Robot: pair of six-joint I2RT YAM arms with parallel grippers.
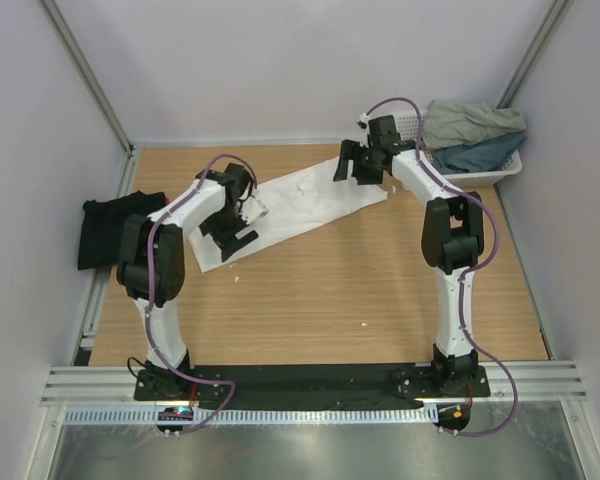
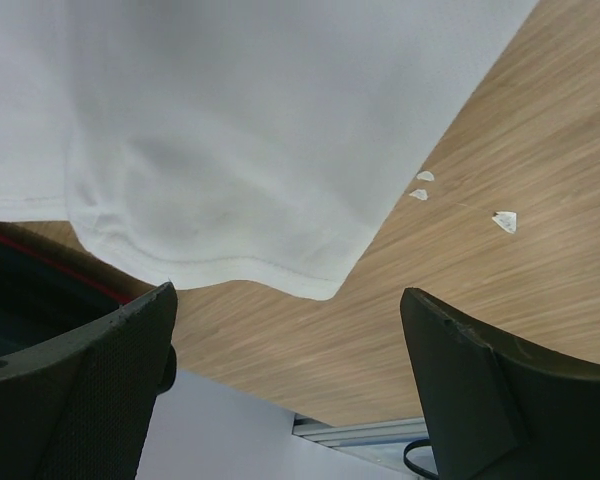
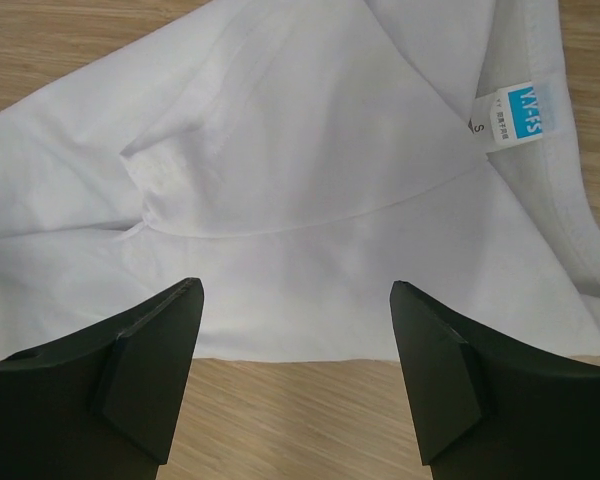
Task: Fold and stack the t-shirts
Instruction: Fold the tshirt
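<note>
A white t-shirt (image 1: 300,200) lies stretched diagonally across the wooden table, folded into a long strip. Its hem corner shows in the left wrist view (image 2: 230,150); its collar end with a blue neck label (image 3: 520,115) shows in the right wrist view (image 3: 310,180). My left gripper (image 1: 242,232) is open over the shirt's lower left end, holding nothing. My right gripper (image 1: 352,165) is open over the upper right end, empty. A black t-shirt (image 1: 115,228) lies folded at the table's left edge. Grey-green (image 1: 470,120) and teal (image 1: 480,155) shirts lie in the basket.
A white plastic lattice basket (image 1: 505,170) stands at the back right corner against the wall. Small white scraps (image 2: 505,220) lie on the wood near the shirt's hem. Enclosure walls rise on the left, back and right.
</note>
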